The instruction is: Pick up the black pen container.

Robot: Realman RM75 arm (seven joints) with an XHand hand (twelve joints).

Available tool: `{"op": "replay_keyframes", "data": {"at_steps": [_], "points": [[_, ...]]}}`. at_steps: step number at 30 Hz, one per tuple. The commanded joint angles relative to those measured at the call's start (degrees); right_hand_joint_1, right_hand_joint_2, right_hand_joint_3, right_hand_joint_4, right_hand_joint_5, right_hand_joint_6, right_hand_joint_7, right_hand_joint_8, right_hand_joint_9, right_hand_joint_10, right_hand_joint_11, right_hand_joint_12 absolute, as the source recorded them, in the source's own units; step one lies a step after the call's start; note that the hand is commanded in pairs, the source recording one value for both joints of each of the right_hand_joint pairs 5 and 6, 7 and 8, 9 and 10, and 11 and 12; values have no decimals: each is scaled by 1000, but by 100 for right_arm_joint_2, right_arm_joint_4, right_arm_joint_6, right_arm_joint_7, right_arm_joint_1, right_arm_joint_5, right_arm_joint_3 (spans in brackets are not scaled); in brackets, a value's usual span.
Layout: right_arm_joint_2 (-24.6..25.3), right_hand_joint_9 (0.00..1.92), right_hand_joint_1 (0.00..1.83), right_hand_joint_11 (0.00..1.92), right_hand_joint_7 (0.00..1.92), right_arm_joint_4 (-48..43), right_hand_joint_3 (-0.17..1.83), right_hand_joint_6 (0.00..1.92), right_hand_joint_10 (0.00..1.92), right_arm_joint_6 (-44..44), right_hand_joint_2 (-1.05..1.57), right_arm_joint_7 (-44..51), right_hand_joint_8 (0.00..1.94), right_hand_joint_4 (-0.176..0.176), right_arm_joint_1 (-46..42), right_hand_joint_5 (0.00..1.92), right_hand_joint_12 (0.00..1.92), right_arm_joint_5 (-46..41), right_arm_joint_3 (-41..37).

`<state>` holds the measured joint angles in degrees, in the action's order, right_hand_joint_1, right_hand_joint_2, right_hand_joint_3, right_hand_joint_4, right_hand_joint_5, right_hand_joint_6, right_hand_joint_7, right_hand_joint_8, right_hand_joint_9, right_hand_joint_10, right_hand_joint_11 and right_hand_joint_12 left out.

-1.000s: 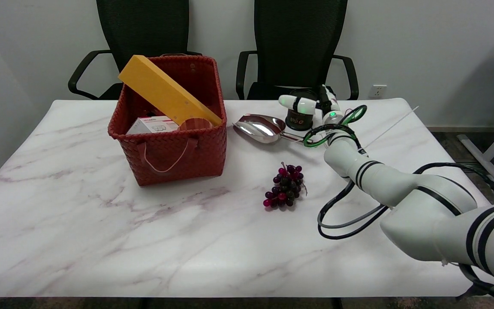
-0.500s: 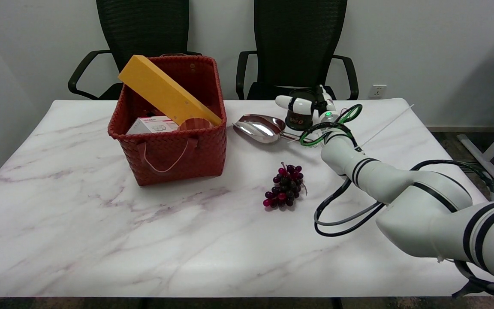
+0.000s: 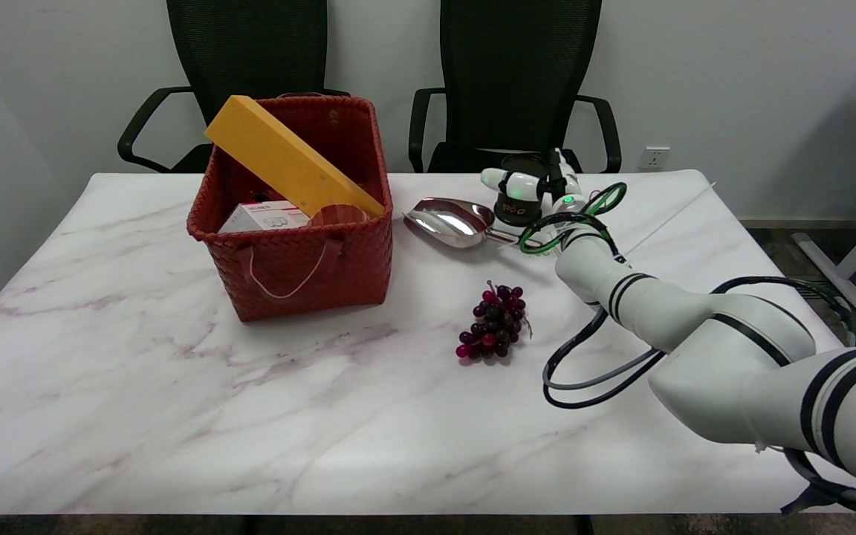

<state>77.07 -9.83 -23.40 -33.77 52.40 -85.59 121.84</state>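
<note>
Two black chairs (image 3: 521,74) stand behind the white marble table (image 3: 175,386). On the far side of the table sits the black pen pot (image 3: 517,202), right in front of one chair. It stands up straight, with a shiny metal scoop (image 3: 452,221) just beside it on the left.

From the right side comes the robot's right hand (image 3: 543,189). It is right up against the pot. One white finger lies across the pot's front, near the top. More of the hand sits on the pot's right side. It looks like the hand is wrapping round the pot, but I cannot tell if it grips it yet, because the far side is hidden.

To do this well, I think the fingers should close evenly on both sides, so the pot does not tip. Then the hand should lift straight up, slowly. The scoop's handle is very near, so the hand should not bump it. A bunch of dark grapes (image 3: 493,331) and a red basket (image 3: 294,245) sit well apart, out of the way.
</note>
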Motion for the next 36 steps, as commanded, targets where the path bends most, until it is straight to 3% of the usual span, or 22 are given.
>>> {"op": "replay_keyframes", "data": {"at_steps": [1,9,27,30,36], "points": [[8,0,1122,0,0,158,405,0,0,35,407,8,0,0,7,0,0,-45,-19],[8,0,1116,0,0,206,544,0,0,43,423,8,0,0,-1,0,0,-45,-27],[0,0,1101,0,0,214,572,0,0,51,468,8,0,0,7,0,0,-53,-116],[17,0,1092,0,0,214,550,0,0,51,493,8,0,0,7,0,0,-53,-237],[40,0,1073,0,0,206,288,0,0,51,582,-25,0,0,7,0,0,-53,-370]]}}
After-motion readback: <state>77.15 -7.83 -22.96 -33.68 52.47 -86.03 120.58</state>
